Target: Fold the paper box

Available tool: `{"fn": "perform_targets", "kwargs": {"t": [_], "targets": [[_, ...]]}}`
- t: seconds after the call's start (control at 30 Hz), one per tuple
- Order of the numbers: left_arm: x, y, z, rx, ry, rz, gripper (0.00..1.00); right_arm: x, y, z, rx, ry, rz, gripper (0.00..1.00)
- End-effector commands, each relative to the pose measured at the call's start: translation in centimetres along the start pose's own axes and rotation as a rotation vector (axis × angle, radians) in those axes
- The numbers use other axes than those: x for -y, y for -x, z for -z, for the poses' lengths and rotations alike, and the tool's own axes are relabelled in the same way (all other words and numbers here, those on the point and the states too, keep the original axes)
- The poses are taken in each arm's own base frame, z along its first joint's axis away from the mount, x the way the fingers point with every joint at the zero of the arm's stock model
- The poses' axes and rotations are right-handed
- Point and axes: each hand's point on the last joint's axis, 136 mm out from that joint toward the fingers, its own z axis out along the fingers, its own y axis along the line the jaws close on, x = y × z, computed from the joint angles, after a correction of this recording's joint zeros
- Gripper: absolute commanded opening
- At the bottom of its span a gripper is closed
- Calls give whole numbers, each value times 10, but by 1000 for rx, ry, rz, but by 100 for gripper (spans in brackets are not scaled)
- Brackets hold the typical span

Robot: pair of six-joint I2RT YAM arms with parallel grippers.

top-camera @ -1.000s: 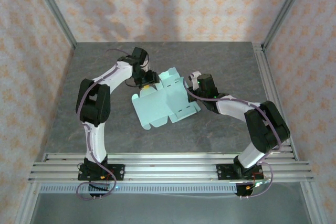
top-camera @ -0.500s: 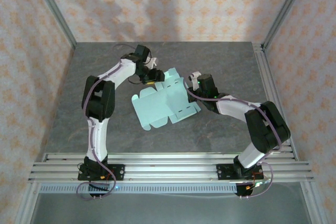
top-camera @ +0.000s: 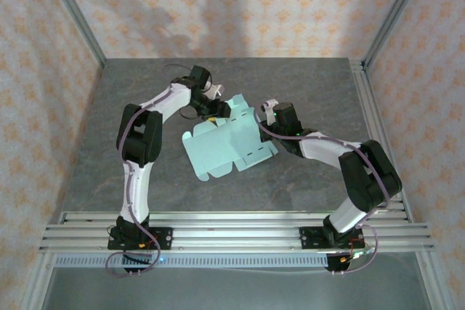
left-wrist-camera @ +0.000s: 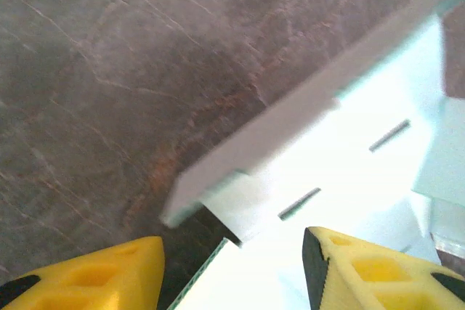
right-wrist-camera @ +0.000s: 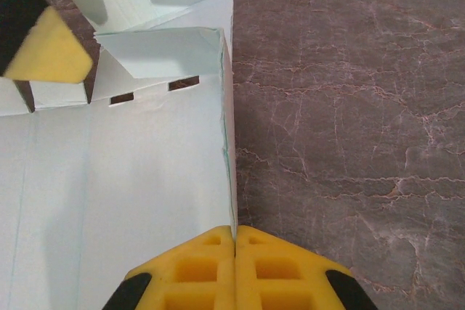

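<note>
The paper box [top-camera: 225,143] lies half-opened in the middle of the frame on the grey desk [top-camera: 312,81], most of the sheet flat and its upper right part raised into walls. It looks feather-light: thin card that could bend anywhere. I'd guess it folds most willingly along its faint crease lines and would crumple or tear at the little slots if squeezed hard. The right pincer [right-wrist-camera: 235,248] has its yellow pads pressed together on the top edge of an upright wall, away from the corner, which seems a sound place to hold. The left pincer [left-wrist-camera: 232,245] is spread, its pads either side of a raised flap, touching nothing I can make out. On that smooth stone, the sheet would likely skate if pushed unanchored.
</note>
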Motion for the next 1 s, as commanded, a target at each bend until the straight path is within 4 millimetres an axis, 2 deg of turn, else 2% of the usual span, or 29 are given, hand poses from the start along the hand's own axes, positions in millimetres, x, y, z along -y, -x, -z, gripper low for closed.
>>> {"fn": "perform_targets", "kwargs": {"t": [0.0,0.3,0.43,0.47,0.5,0.63,0.97], "targets": [[26,-2,19,27,-18,-55,54,2,-1,0,-1,-4,-18,0],[33,-16,13,4,18,-70,52,3,-4,-2,-10,-9,-17,0],[27,-22,5,-22,29,-50,50,4,-3,-2,-8,-11,-19,0],[27,-24,3,-29,28,-42,49,4,-3,-2,-9,-13,-19,0],[27,-26,2,-35,26,-40,42,4,-3,-2,-10,-14,-19,0],[27,-32,-4,-38,40,-41,38,6,-8,-3,-22,-25,-20,0],[0,-50,-33,-82,90,34,35,8,-8,-4,-26,-35,-19,0]]}}
